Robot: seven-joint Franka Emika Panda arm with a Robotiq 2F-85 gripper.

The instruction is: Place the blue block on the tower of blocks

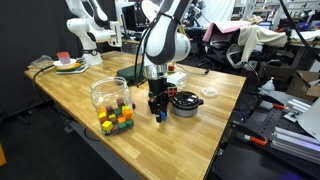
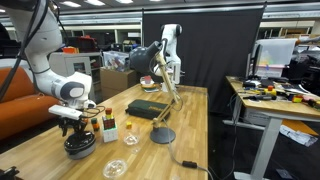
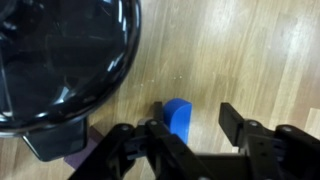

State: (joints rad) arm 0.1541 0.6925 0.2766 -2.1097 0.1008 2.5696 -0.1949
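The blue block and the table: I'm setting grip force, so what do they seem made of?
The blue block: painted wood or plastic, hard to tell; even matte colour, crisp edges, no grain showing. The table: wood, butcher-block style; visible grain and joined strips, slight satin sheen.

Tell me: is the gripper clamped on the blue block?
No: in the wrist view the blue block lies between the open gripper's fingers, with bare table showing beside it.

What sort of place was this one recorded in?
Most likely a robotics lab: a second white robot arm stands at the far end of the wooden table, with a cluttered workbench and a black curtain nearby.
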